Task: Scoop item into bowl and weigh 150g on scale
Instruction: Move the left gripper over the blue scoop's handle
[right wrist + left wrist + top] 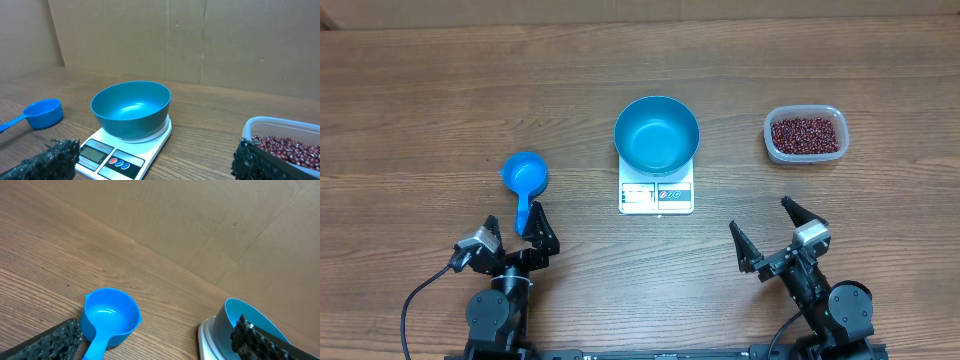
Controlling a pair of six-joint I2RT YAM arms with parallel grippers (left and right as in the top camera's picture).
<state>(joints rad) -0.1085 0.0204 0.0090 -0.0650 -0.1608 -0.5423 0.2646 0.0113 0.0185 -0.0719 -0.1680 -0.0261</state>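
Note:
The empty blue bowl [657,133] sits on the white scale [656,197] at mid-table, and shows in the right wrist view as bowl [131,107] on scale [125,156]. The item, dark red beans [806,135], fills a clear tub [770,140] at the right. A small blue scoop [524,175] lies at the left, handle pointing toward my left gripper [515,222], which is open with its fingers well above the handle's end, untouched. My right gripper [763,222] is open and empty, short of the scale and tub. The left wrist view shows the scoop [110,315] and bowl [245,322].
Brown cardboard walls stand behind the wooden table's far edge [200,85]. The tub's rim [260,122] and beans [285,147] lie just past my right finger. The scoop [44,112] rests left of the scale.

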